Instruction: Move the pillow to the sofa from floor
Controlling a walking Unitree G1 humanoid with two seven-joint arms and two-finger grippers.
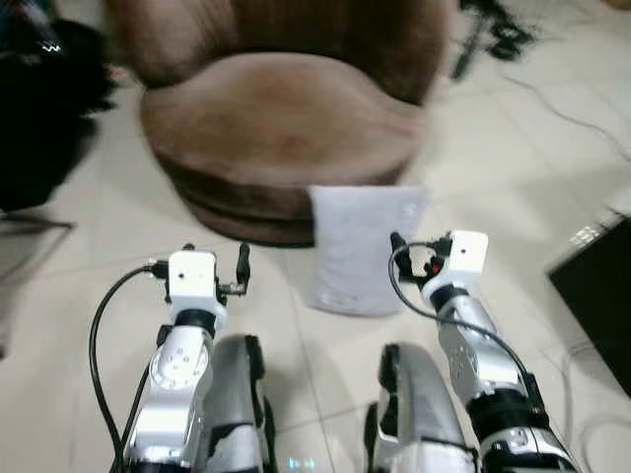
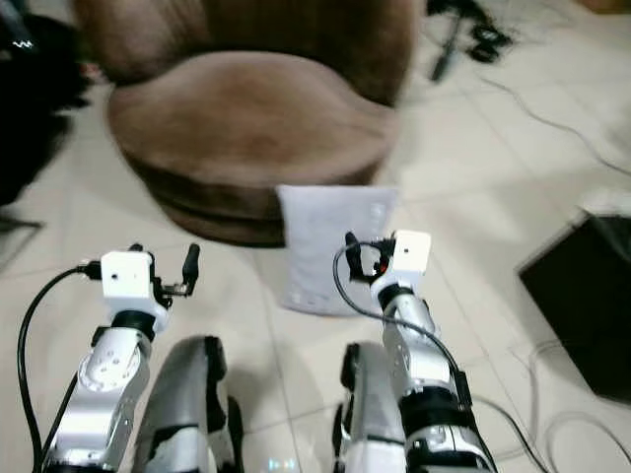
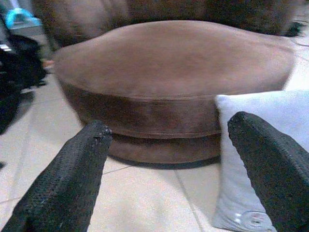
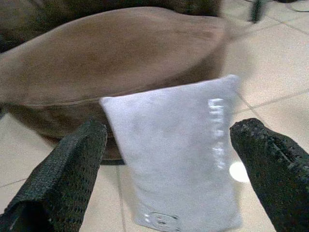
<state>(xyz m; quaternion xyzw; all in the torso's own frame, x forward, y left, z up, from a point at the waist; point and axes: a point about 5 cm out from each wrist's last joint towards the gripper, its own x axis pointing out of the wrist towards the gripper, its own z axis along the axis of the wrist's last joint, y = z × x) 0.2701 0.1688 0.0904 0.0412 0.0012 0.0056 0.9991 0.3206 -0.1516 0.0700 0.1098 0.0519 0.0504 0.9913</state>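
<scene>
Against the sofa (image 1: 286, 128) front, grey pillow (image 1: 360, 251) upright on floor (image 1: 513, 158); left gripper (image 3: 169, 145), right gripper (image 4: 169, 140) both spread wide, empty

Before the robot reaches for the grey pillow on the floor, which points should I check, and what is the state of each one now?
1. Grey rectangular fabric pillow stands on the tiled floor, leaning on the front of the brown round upholstered sofa: ok.
2. Right gripper is open, with the pillow framed between its fingers: ok.
3. Left gripper is open but aimed mostly at the sofa base, pillow off to one side: not ok.
4. Neither gripper touches the pillow yet: ok.
5. Sofa seat bare, ready to receive the pillow: ok.
6. Head views are blurred, so the exact gap to the pillow: cannot tell.
</scene>
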